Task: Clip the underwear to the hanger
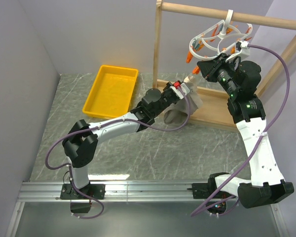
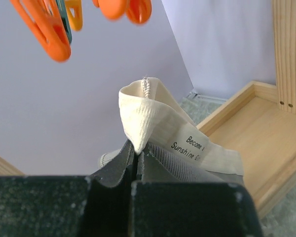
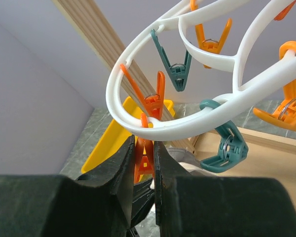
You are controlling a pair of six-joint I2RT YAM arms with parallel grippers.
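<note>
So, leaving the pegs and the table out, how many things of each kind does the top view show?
Black-and-white robot arms: 2
Yellow plastic tray: 1
White plastic ring hanger: 1
Grey fabric underwear: 1
Wooden rack frame: 1
Total: 6

**Waistband pinched, pins overhead**

The left gripper [image 2: 137, 159] has its fingers pressed together on the underwear [image 2: 153, 123]. The beige waistband [image 2: 138, 111] stands up in a folded peak above them, with printed lettering on its right side. Orange clothespins [image 2: 44, 29] hang blurred at the top left, with a teal sliver behind them, possibly another pin. A wooden frame [image 2: 287, 54] stands to the right.
</note>
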